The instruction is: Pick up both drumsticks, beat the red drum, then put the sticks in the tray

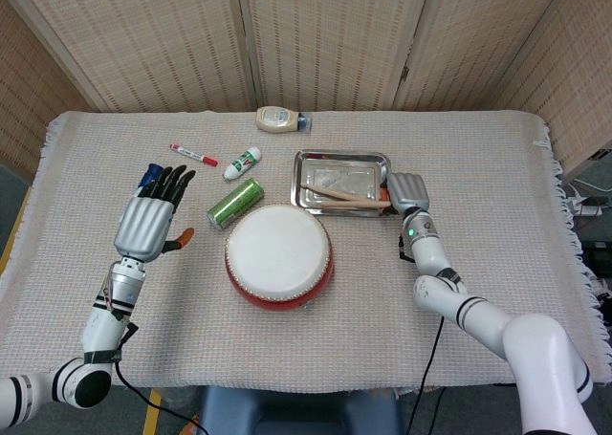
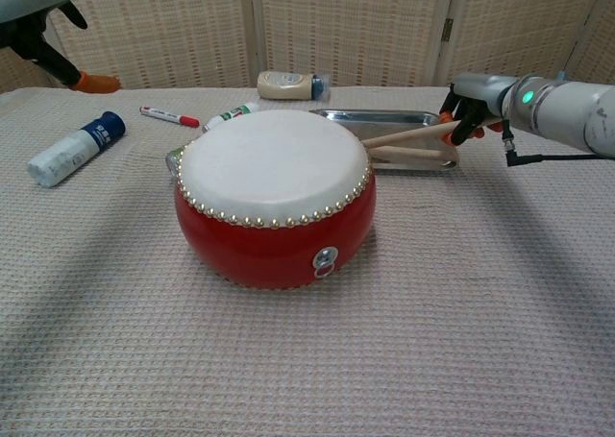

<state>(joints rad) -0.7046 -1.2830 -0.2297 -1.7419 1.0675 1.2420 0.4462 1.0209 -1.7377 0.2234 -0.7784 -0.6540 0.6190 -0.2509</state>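
The red drum (image 1: 279, 253) (image 2: 274, 168) stands at the middle front of the table. Just behind it lies the steel tray (image 1: 339, 155) (image 2: 384, 116). My right hand (image 1: 406, 191) (image 2: 471, 106) is low at the tray's right end and grips one drumstick (image 2: 404, 133) (image 1: 349, 195) by its end. That stick slants down into the tray. The second drumstick (image 2: 408, 155) lies in the tray beside it. My left hand (image 1: 148, 223) (image 2: 38, 0) hovers left of the drum, empty, fingers spread.
A green can (image 1: 235, 203) lies against the drum's back left. Further left and behind lie a white bottle with a blue cap (image 2: 72, 151), a red marker (image 1: 193, 154), a small white bottle (image 1: 243, 163) and a mayonnaise bottle (image 1: 282, 119).
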